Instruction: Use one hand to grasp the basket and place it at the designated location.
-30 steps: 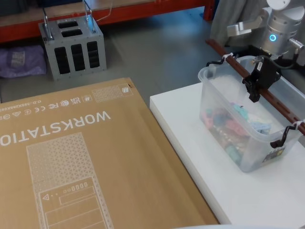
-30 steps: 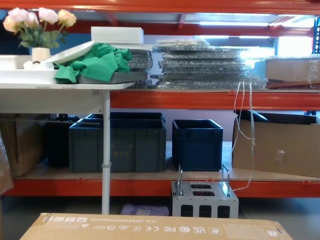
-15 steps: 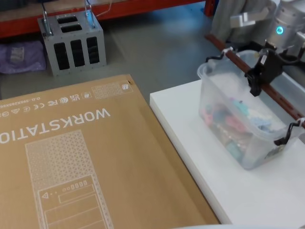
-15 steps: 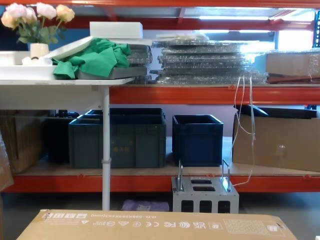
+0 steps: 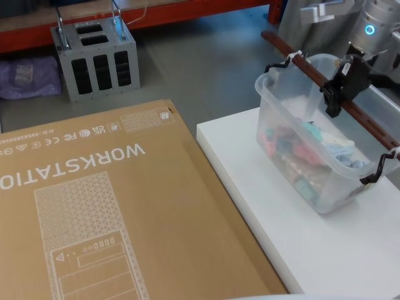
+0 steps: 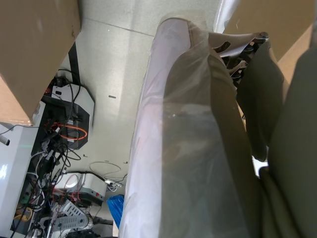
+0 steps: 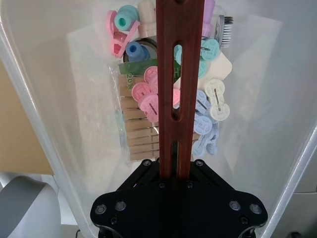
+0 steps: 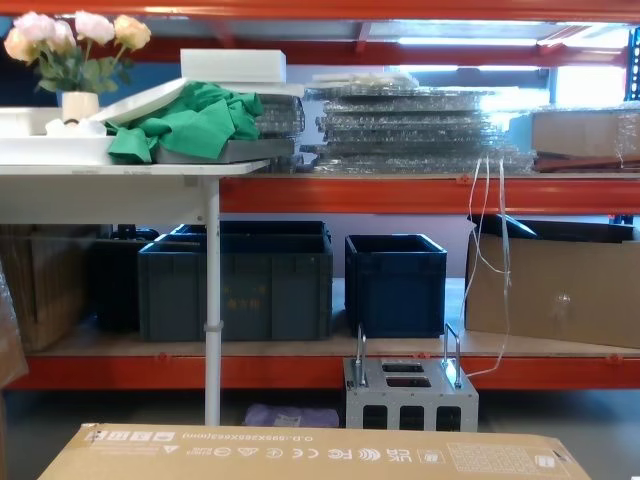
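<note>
Translucent white plastic forms the basket (image 5: 294, 156), which stands at the right side of the white table (image 5: 250, 169); whether its base is clear of the table surface cannot be told. The right end effector (image 5: 334, 100) is closed on the reddish-brown slotted bar handle (image 5: 309, 67) near mid-length, with the bar running straight between the jaws in the right wrist view. Black hooks (image 5: 278, 65) at each end tie the bar to the tub rim, so the load probably hangs freely below the grip. For a sound carry, keep the bar level, raise it vertically until the base is clear, then translate slowly to limit swing; a grip that slides along the bar would likely tip the tub. No marked drop-off location is identifiable, so confirm the target before lowering. The basket is partly filled: a pack of wooden clothes pegs (image 7: 138, 136), pastel pink, blue and cream round clips (image 7: 148, 91), a cream block (image 7: 220, 64) and a small brush (image 7: 225, 30). The left arm (image 6: 198, 148), under a plastic cover, is parked low over the floor.
</note>
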`<act>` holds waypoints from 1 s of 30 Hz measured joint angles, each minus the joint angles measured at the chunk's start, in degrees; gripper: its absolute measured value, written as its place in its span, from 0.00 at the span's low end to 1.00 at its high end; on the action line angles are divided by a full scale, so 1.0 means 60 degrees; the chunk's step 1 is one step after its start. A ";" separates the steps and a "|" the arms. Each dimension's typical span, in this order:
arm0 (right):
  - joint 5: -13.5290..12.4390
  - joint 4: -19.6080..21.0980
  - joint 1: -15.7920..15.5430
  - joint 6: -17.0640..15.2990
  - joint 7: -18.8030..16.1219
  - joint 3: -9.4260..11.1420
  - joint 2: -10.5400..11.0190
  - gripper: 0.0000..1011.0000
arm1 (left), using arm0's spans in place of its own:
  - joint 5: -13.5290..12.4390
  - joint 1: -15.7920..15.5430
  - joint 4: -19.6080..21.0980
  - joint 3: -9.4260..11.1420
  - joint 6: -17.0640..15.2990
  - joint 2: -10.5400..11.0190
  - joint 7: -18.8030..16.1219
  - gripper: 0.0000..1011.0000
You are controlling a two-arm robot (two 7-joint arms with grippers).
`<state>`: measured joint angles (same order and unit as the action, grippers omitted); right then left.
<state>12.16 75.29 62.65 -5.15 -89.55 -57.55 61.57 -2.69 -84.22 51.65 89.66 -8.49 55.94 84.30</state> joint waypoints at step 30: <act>0.0088 0.0153 0.0122 0.0056 -0.0121 0.0224 0.0019 0.00 | 0.0000 0.0000 0.0001 0.0000 0.0000 0.0000 0.0000 0.00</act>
<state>12.69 76.20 63.39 -4.82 -90.28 -56.21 61.69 -2.69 -84.22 51.65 89.66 -8.48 55.94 84.30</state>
